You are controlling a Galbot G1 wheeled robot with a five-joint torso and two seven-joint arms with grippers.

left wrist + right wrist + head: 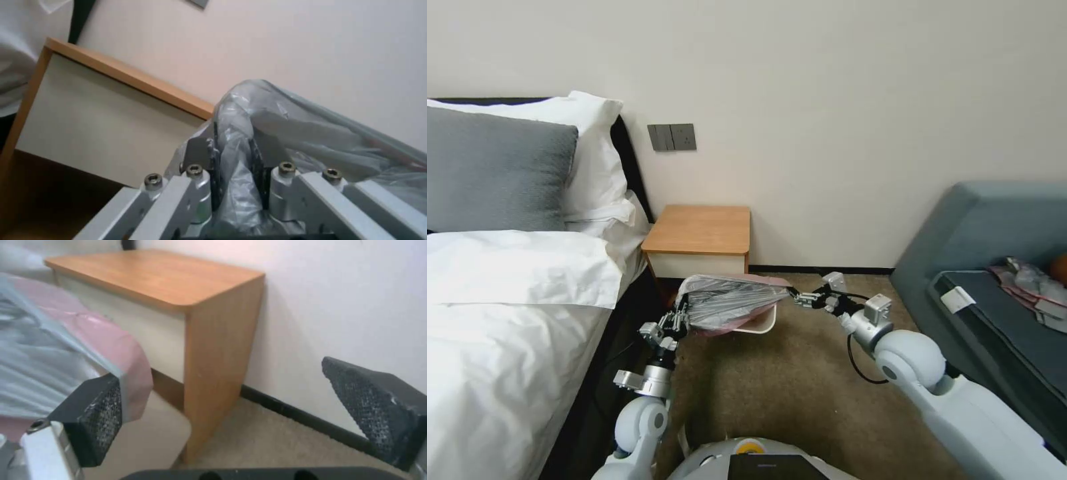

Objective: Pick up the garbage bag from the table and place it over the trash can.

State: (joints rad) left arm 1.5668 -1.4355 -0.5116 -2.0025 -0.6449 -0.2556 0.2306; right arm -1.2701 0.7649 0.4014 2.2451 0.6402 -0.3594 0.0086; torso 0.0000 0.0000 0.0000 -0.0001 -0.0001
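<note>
Down on the carpet before the nightstand [699, 230], the garbage bag [730, 301] is stretched over the trash can [760, 325]. Its near-left edge is pinched in the left gripper [678, 322], plastic bunched between the pads [213, 156]. The right gripper [798, 298] sits by the bag's right corner, its pads [95, 416] spread wide, one touching the pink edge.

1. I see open carpet [800, 380] ahead and to my right of the trash can [760, 325].
2. The table [700, 230] stands just behind the can, blocking passage there.
3. The bed [507, 320] closes my left side; the sofa [987, 260] closes my right.
</note>
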